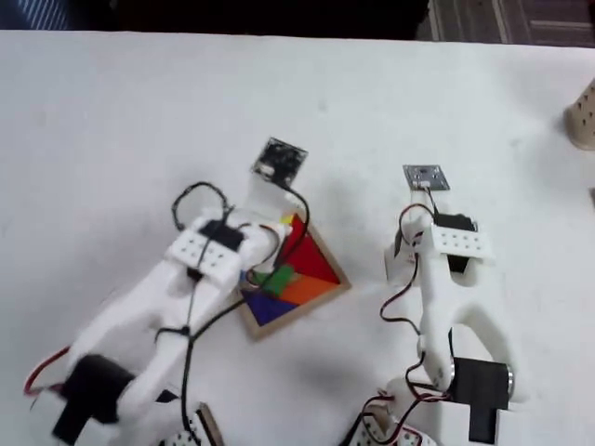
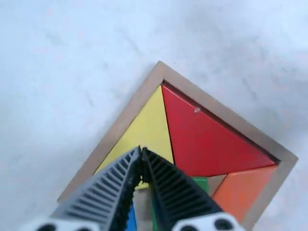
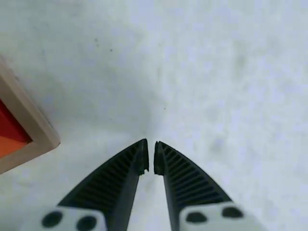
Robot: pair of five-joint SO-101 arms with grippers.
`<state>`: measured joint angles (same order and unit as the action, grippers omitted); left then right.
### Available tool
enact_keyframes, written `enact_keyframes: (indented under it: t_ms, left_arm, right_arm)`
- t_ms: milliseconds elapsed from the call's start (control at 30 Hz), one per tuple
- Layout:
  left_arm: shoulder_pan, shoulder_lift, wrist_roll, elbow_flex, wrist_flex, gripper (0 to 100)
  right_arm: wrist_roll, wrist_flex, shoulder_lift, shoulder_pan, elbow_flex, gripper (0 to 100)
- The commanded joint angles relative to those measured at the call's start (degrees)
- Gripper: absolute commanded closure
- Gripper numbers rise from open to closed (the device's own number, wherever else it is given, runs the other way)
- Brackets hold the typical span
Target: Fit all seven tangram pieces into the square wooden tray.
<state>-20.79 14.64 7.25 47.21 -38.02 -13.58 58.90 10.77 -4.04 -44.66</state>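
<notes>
The left hand (image 2: pixel 141 154) hangs low over the square wooden tray (image 2: pixel 133 111) with its fingers pressed together and nothing visible between them. The tips are right at the edge of the yellow wooden triangle (image 2: pixel 147 130). In the high view the tray lies cornerwise on the white tabletop (image 3: pixel 216 72), with the yellow triangle toward eleven o'clock. Closest under the hand are a blue piece (image 2: pixel 131 219) and a small green piece (image 2: pixel 199 183). Beside the green piece a bare patch of tray floor (image 2: pixel 217 183) shows, so I judge that one piece is not fully seated. That is the main risk: a push from the closed tips could tilt the green piece up onto its neighbour, or wedge the tips into the gap and lever a seated piece out. Farther out, the large red triangle (image 2: pixel 207 139) and the orange piece (image 2: pixel 238 187) lie flat and look settled. Nothing braces the tray, so a sideways shove could slide or spin it on the smooth tabletop. A black cable (image 1: pixel 302 209) hanging over the tray's twelve o'clock corner could also drag on it. The right hand (image 3: pixel 150 156) stands well off toward three o'clock over bare tabletop. Its fingers are almost touching and hold nothing, too far away to steady the frame.
</notes>
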Motion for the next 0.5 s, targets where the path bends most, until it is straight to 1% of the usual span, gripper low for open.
enact_keyframes:
  t_ms: [0,67,167,233,333,367,467]
  left_arm:
    - [-1.2,7.3,0.0,1.3,1.1,98]
    - [-4.7,8.0,0.0,2.8,1.1,98]
    - [-12.2,7.1,0.0,4.9,1.1,98]
    - [-15.3,5.7,0.0,5.1,2.0,98]
    - [-15.4,0.9,0.1,4.8,6.2,98]
    - [-14.5,-1.0,0.1,4.1,7.1,98]
    - [-12.4,-6.2,0.1,1.3,7.2,98]
  right_arm:
    - [-0.8,-0.7,2.2,-0.2,0.3,97.7]
    - [-0.8,-0.7,2.2,-0.2,0.3,97.7]
    - [-0.9,-0.7,2.2,-0.2,0.3,97.7]
    - [-0.9,-0.7,2.2,-0.2,0.3,97.7]
    - [-0.9,-0.7,2.2,-0.2,0.3,97.7]
    - [-0.9,-0.7,2.2,-0.2,0.3,97.7]
    - [-0.9,-0.7,2.2,-0.2,0.3,97.7]
